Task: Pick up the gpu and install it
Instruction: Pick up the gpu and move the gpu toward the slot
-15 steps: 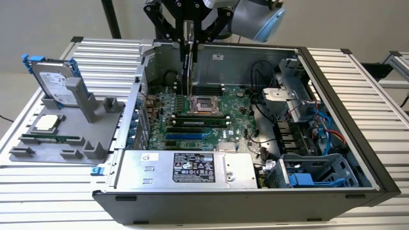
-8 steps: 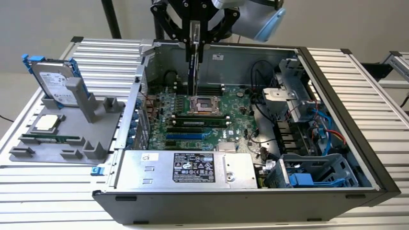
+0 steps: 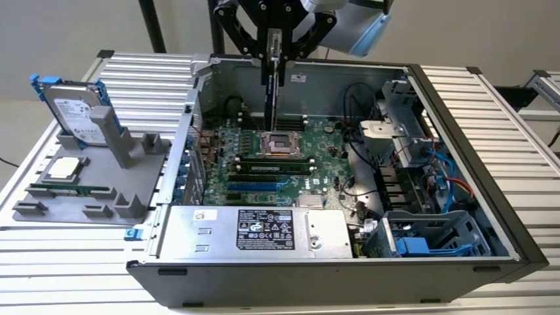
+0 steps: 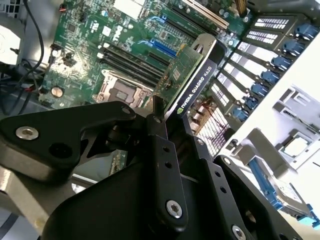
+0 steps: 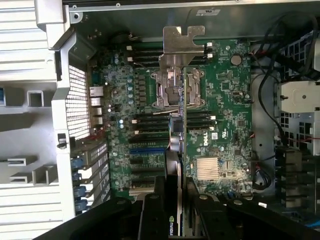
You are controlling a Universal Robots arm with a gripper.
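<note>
Plainly the gripper [image 3: 277, 47] has the gpu [image 3: 274, 88]: its jaws are pinching the card by its upper edge. The card hangs edge-down inside the open computer case [image 3: 306, 289], above the motherboard [image 3: 328, 164] and apart from it, about over the processor socket [image 3: 282, 141]. The case stands mid-tabletop [image 3: 70, 262], and a hard drive [image 3: 75, 108] sits in a grey holder near the tabletop's edge on the exterior view's left. In the second wrist view the black cooler [image 4: 197, 82] faces the camera; in the first wrist view the silver bracket [image 5: 182, 45] is seen end-on. The expansion slots [image 3: 254, 187] lie nearer the case's front wall than the card does. As I judge it, seating this well means keeping the card plumb, its contact edge parallel with the chosen slot and the bracket lined up with the rear openings [image 4: 280, 55], then pressing straight and evenly, never rocking.
</note>
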